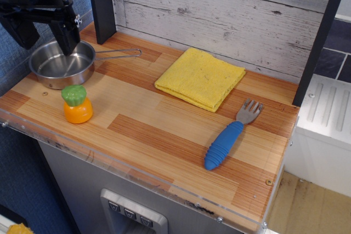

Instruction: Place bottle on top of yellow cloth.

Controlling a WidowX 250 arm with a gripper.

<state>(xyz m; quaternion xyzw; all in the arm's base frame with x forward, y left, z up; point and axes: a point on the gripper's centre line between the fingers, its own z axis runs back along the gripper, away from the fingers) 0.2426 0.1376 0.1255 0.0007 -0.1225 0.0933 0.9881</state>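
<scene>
The claw (45,34) hangs at the back-left corner of the bench (164,135), above a small steel saucepan (60,64). Its two dark fingers (67,35) point downward and stand apart, with a clear gap between them; the claw is open and holds nothing. One finger tip sits over the pan's interior, whether it touches the metal cannot be told.

The saucepan rests near the left edge, its wire handle pointing right along the back wall.

The bottle (77,104) stands upright just in front of the pan, close to the front-left corner. Its orange body sits on the wood, green cap on top. It is apart from the claw.

The yellow cloth (200,78) lies folded flat toward the back edge, right of centre, well apart from the bottle. Nothing rests on it.

A fork (229,138) with a blue ribbed handle and grey tines lies near the right edge, just in front of the cloth, tines pointing toward the back.
</scene>
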